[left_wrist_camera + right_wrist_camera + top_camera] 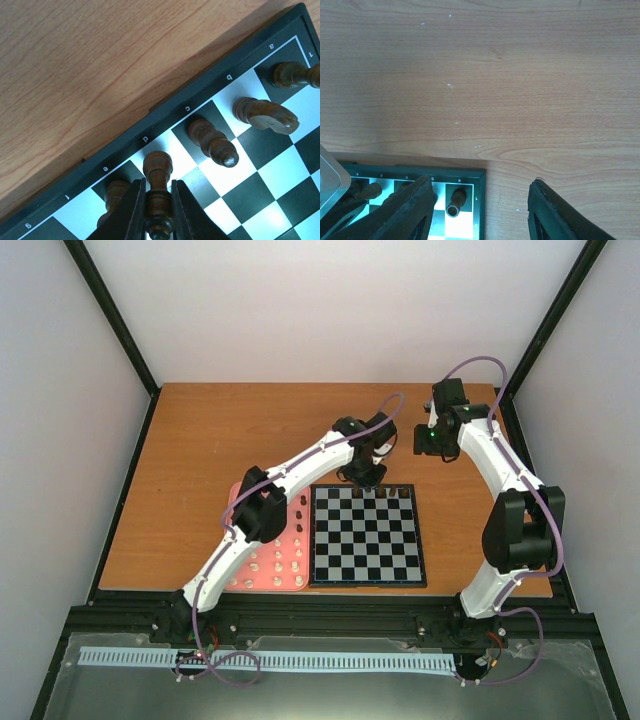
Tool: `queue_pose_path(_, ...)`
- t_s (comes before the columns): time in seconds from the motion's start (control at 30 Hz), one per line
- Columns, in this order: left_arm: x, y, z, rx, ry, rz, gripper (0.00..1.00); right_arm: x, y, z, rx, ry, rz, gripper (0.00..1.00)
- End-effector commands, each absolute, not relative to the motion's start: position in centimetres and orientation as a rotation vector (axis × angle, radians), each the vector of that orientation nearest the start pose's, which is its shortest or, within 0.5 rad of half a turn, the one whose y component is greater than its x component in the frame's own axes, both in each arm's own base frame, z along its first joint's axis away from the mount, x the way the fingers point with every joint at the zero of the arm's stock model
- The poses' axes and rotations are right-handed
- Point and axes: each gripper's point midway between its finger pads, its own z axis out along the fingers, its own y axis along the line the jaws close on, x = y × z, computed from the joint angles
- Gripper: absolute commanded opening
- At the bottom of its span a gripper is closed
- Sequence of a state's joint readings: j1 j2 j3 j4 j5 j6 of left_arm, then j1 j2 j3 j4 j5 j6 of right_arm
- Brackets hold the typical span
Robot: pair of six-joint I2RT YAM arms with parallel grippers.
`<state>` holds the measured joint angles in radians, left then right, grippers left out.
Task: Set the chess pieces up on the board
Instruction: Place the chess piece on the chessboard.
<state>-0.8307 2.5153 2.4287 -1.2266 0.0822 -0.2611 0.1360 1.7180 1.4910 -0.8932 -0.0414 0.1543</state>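
Wood table (pixel 200 460): orange-brown grain, matte, a few pale specks in the right wrist view.
Board (pixel 365 540): flat square, glossy black and pale grey checks, thin black rim with white file letters; sits just right of tray.
Tray (pixel 268 582): plain pink rectangle, partly under the left arm.
Cream pieces (pixel 275 562): small upright pegs in tray's near part.
Dark pieces (pixel 210 140): turned brown wood, ringed stems, glossy; standing on far row at a, b, c and e. The b one has a carved knight head (pixel 262 114).
Left gripper (pixel 158 185): black fingers (pixel 135 210) closed tight on the stem of a dark piece.
Held piece (pixel 158 170): round-collared, upright, over the d square of the far row; can't tell if its base is down.
Right gripper (pixel 482 182): textured black jaws about half apart, nothing between them; hangs over bare wood just beyond board's far right corner.
Corner piece (pixel 456 202): dark, round-topped, on the last file.
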Motion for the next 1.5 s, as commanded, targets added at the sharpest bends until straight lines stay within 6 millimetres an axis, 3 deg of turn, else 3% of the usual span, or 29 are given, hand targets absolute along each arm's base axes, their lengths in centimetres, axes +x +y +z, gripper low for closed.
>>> queue_pose_path(0.0, 35.8, -41.8, 7.0, 0.891, 2.791, -0.292, 0.01, 41.6, 6.1, 15.7, 0.013, 2.691, 0.144, 0.51)
queue_pose_path(0.23, 35.5, -41.9, 6.7, 0.906, 2.799, -0.304, 0.02, 41.5, 6.2, 15.6, 0.014, 2.694, 0.151, 0.51)
queue_pose_path(0.97, 35.6, -42.0, 7.3, 0.926, 2.779, -0.308, 0.29, 41.8, 6.3, 15.8, 0.014, 2.689, 0.158, 0.51)
queue_pose_path(1.47, 35.5, -43.5, 9.7, 0.93, 2.721, -0.433, 0.34, 42.2, 6.6, 16.4, 0.008, 2.671, 0.181, 0.51)
